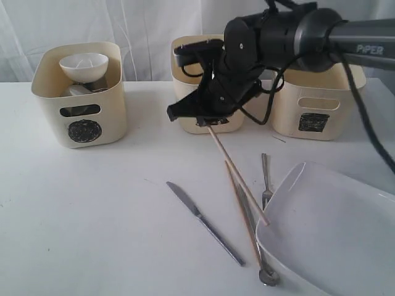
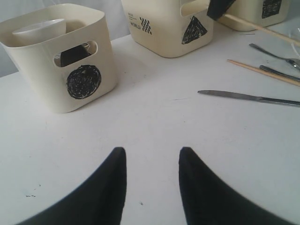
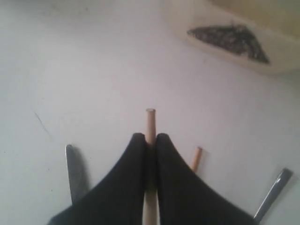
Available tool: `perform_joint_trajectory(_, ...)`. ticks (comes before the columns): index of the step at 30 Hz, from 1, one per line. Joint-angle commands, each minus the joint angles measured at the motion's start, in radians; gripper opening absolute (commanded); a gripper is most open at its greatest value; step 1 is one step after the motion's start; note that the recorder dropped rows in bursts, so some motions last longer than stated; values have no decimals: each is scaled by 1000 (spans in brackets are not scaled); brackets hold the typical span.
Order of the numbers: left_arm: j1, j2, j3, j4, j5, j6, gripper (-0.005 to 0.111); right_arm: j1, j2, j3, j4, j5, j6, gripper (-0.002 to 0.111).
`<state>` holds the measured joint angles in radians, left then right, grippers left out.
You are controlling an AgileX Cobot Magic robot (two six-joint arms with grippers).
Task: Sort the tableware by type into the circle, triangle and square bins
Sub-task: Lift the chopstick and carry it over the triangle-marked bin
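Wooden and slender, the first chopstick (image 1: 237,173) was pinched near its upper end by the right gripper (image 3: 150,138), with the jaws pressed together on the stick. The chopstick slanted down from the gripper, just in front of the triangle bin (image 2: 159,33), toward the plate (image 1: 333,234). Whether its lower tip touched the desk (image 1: 92,203) could not be told. The left gripper (image 2: 152,152) hung over bare desk near the circle bin (image 1: 49,92), jaws spread, holding nothing.

Status of sorting, as judged from the layout:

1. Circle bin: it held the white bowl (image 1: 84,63), with a steel vessel partly visible below it. No mugs or bowls were visible on the desk, so the round vessels appeared to be sorted.
2. Triangle bin: the arm hid its contents. The first chopstick appeared bound for this bin, which suggested that the cutlery step was in hand.
3. Square bin (image 1: 296,98): its contents were not visible. The plate lay on the desk, unsorted.

Items lying unsorted on the desk were:

- the second chopstick (image 2: 262,72);
- the knife (image 1: 203,222);
- the fork (image 1: 266,182), just beside the plate;
- a steel spoon (image 1: 268,277) at the plate's near rim.

Overall, the task appeared to be roughly half done.
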<state>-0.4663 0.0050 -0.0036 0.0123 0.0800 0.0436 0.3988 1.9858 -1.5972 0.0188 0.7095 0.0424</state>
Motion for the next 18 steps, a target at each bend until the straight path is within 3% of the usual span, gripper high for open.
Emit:
perform_joint_trajectory(1,1,-5,4,-12,-1,2,43,2,-91,-9,0,-88,-66,0)
perform_joint_trajectory(18,1,-5,4,-12,-1,2,43,-15,-216,-3,15,-536,-66,0)
